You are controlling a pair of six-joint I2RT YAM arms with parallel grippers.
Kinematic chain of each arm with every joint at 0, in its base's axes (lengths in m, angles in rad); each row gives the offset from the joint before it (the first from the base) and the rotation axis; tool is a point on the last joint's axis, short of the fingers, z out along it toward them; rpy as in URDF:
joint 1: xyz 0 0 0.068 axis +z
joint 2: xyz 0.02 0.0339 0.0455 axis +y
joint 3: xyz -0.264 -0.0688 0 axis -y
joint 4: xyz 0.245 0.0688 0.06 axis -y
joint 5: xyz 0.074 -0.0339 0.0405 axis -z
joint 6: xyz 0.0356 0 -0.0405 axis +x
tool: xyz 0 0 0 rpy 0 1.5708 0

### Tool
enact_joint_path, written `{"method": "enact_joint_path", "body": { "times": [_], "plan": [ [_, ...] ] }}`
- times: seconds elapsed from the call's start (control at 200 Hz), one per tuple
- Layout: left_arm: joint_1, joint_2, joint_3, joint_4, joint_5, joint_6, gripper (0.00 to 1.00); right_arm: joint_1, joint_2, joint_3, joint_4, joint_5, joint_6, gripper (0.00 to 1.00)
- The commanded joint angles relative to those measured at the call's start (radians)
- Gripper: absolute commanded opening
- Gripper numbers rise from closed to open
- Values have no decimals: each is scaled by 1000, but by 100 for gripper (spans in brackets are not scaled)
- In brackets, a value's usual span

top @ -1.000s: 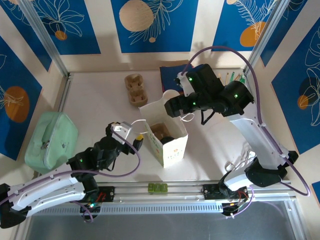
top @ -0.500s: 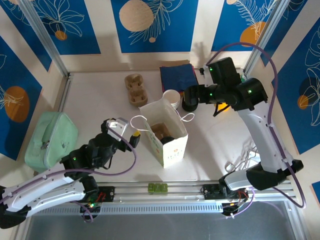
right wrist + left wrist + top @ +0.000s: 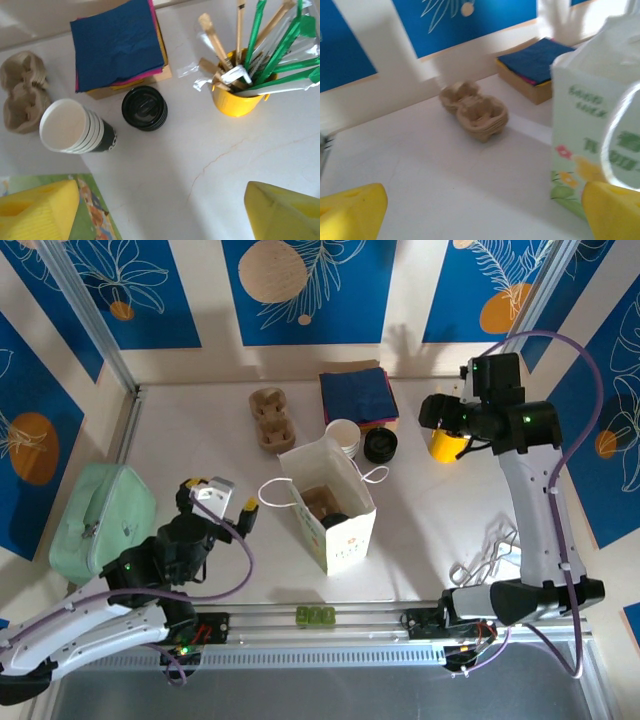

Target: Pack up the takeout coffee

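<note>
A white paper bag (image 3: 345, 535) printed with green and flowers stands open mid-table. Inside it are a brown carrier (image 3: 318, 502) and a round black lid (image 3: 337, 521), apparently on the takeout coffee; the cup body is hidden. My left gripper (image 3: 215, 502) hangs open and empty left of the bag, and in its wrist view the gripper (image 3: 482, 215) has the bag's side (image 3: 592, 115) to the right. My right gripper (image 3: 435, 412) is open and empty, high over the back right. The right gripper (image 3: 165, 210) looks down on the cups, lids, napkins and yellow pot there.
Behind the bag stand a stack of lidless white cups (image 3: 67, 125), a pile of black lids (image 3: 145, 107) and blue napkins (image 3: 117, 45). A yellow pot of stirrers and straws (image 3: 239, 97) is at the back right. Spare cardboard carriers (image 3: 271, 418) and a green pouch (image 3: 100, 520) lie left.
The right arm has moved away from over the bag and swung to the back right, its jaws narrowing slightly. The left arm has drawn back left, away from the bag.
</note>
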Motion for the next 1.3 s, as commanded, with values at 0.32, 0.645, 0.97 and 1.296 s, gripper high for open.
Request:
{"method": "enact_joint_path", "body": {
  "times": [0.32,0.645,0.97,1.296],
  "plan": [
    [55,28,-6,-35,-323,-22,99,-108,206,56,153,-43,3,78],
    [339,102,-2,22,-71,-78,99,-208,327,106,166,-64,-2,64],
    [453,186,12,94,77,-94,99,-230,446,155,147,-37,-25,60],
    [470,194,10,131,122,-63,99,-247,548,247,87,-30,-51,52]
  ]
}}
